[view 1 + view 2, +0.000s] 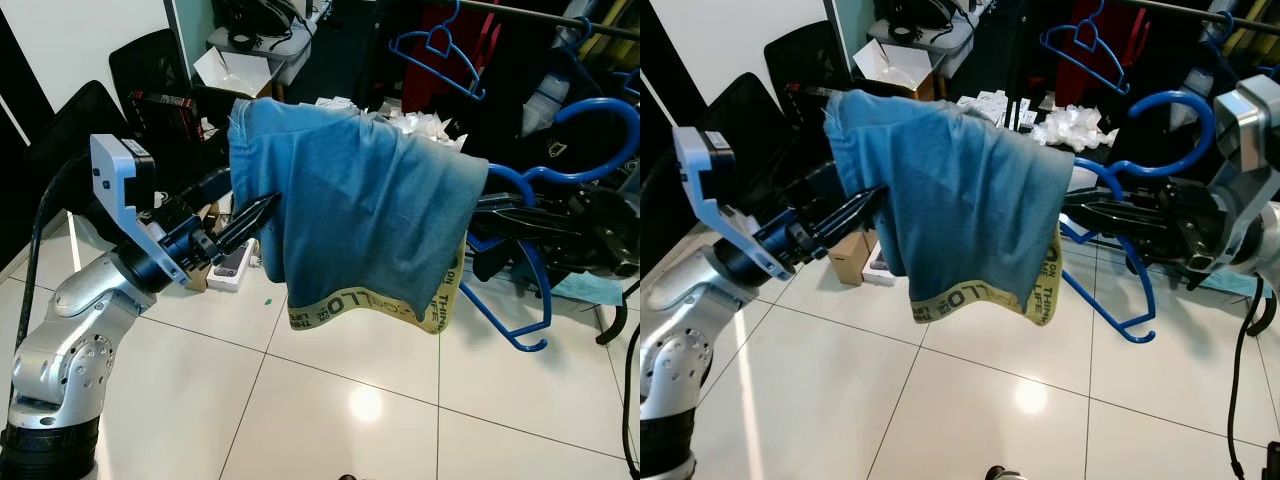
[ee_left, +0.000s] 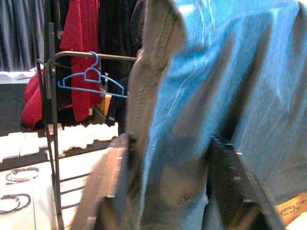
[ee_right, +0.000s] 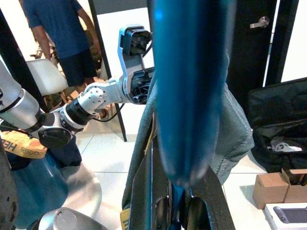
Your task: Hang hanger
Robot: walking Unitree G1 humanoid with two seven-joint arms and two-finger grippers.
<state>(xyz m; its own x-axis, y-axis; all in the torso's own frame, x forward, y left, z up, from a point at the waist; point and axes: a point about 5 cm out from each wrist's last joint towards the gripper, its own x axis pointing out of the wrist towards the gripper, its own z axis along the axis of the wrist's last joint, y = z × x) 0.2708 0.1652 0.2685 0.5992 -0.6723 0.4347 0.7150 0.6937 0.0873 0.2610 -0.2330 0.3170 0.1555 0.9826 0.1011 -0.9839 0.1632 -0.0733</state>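
Note:
A blue plastic hanger [image 1: 1170, 100] is held level in front of me with a blue garment [image 1: 360, 210] with a yellow printed band draped over it. My right gripper [image 1: 1085, 210] is shut on the hanger's bar from the right; the right wrist view shows the blue bar [image 3: 192, 96] clamped between its fingers. At the garment's left edge my left gripper [image 1: 262, 208] stands open, its fingers [image 2: 110, 172] spread with the cloth between them. The clothes rail [image 1: 540, 15] crosses the back right, with another blue hanger [image 1: 440, 50] on it.
A small cardboard box [image 1: 845, 255] and a white device [image 1: 230, 268] lie on the tiled floor below the left gripper. Black bags and clutter crowd the area under the rail. A person in a blue shirt [image 3: 62, 28] stands off to my left.

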